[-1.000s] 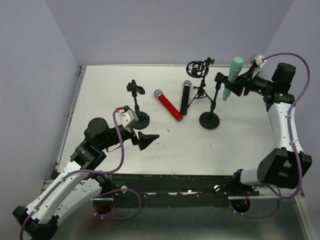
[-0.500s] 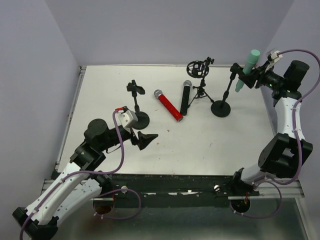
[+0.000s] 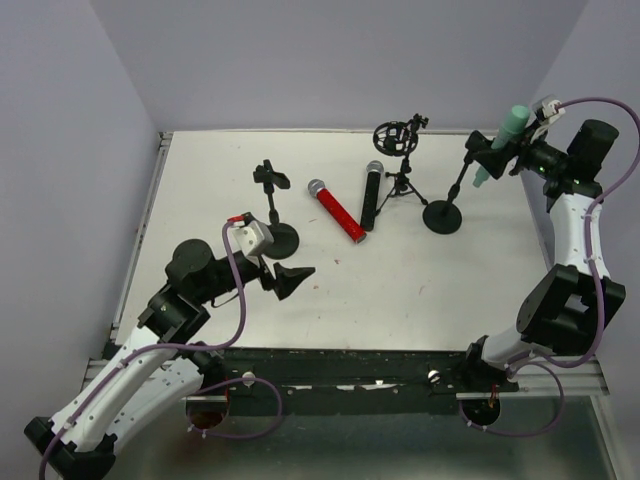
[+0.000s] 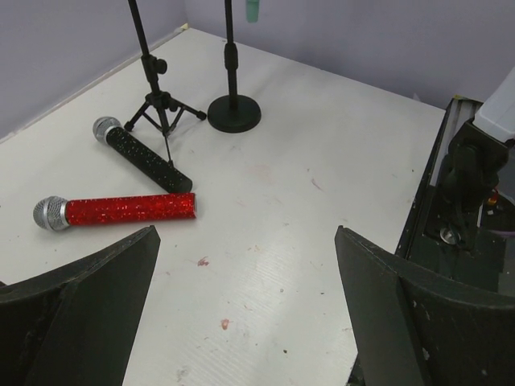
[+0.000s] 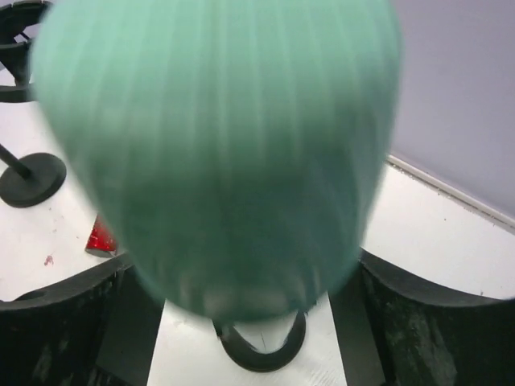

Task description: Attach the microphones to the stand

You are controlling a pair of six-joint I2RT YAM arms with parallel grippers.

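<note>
Step in hand: mint-green microphone [image 3: 497, 148] appears lodged in round-base stand [image 3: 443, 217] clip; right claw [image 3: 516, 152] grip cannot be told, left claw [image 4: 245, 241] released; next, back off without dislodging it.

We take this for a robotics lab test cell: a white tabletop [image 3: 400, 300] boxed in by plain lilac panel walls [image 3: 330, 60], with a white-and-black jointed left arm [image 3: 145, 365] and a matching right arm [image 3: 572, 235], both trailing purple cables [image 3: 243, 300], bolted to a black metal rail [image 3: 340, 360] at its near edge.
</note>
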